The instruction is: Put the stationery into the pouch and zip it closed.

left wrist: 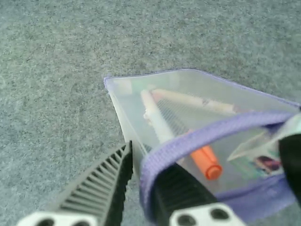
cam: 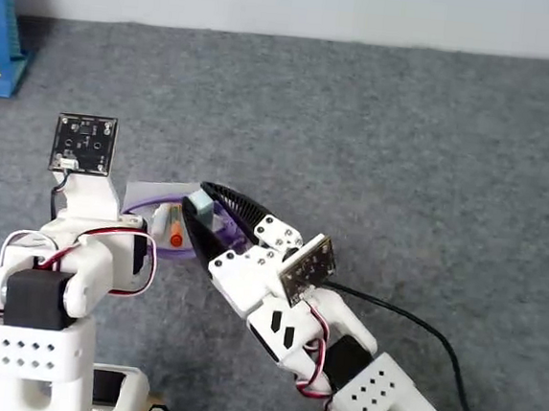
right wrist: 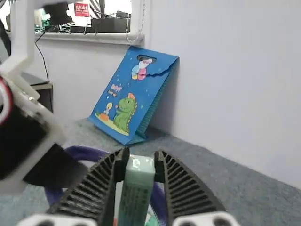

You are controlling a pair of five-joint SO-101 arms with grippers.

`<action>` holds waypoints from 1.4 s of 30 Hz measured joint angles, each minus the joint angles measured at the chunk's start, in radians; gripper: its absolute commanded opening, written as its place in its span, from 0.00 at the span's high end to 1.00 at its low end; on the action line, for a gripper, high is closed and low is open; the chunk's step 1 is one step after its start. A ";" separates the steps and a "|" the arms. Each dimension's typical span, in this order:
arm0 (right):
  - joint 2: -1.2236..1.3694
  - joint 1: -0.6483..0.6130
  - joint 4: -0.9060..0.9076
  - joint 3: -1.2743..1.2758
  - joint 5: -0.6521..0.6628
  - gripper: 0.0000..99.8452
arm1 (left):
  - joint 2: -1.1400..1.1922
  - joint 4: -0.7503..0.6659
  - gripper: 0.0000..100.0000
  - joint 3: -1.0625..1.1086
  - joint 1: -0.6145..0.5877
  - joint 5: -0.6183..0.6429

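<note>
Pouch (left wrist: 131,94) is held up over the grey table (cam: 432,162). Its purple rim (left wrist: 207,134) is pinched by the left tool (left wrist: 141,167), one jaw outside the pouch wall and one inside, which props the mouth open. Inside the pouch lie a white pen (left wrist: 157,125) with an orange cap (left wrist: 207,165) close to the mouth, and a second pen (left wrist: 193,101) beside it. Over the pouch's mouth, just right of the pinched rim, the right tool (right wrist: 141,157) is clamped on a pale green eraser (right wrist: 136,188).

The likeliest trouble is the left pinch slipping. The mouth would then sag shut and the eraser would land on the rim or beside the pouch. The two tools also sit close together, so a careless descent could knock them against each other. Later, the orange cap so near the mouth may foul the zip.
</note>
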 measured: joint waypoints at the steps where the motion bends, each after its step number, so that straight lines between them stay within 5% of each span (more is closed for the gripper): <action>1: -0.018 -0.002 0.037 0.000 0.002 0.81 | 0.000 0.000 0.99 0.000 0.000 0.000; 12: -0.396 0.002 0.443 0.017 -0.009 0.83 | 0.000 0.000 0.99 0.000 -0.002 -0.002; 24: -0.496 0.002 1.068 -0.167 -0.256 0.83 | 0.000 0.000 0.99 0.000 -0.003 -0.002; 42: -0.172 -0.057 0.936 -0.169 -0.353 0.86 | 0.000 0.000 0.99 0.000 -0.003 -0.002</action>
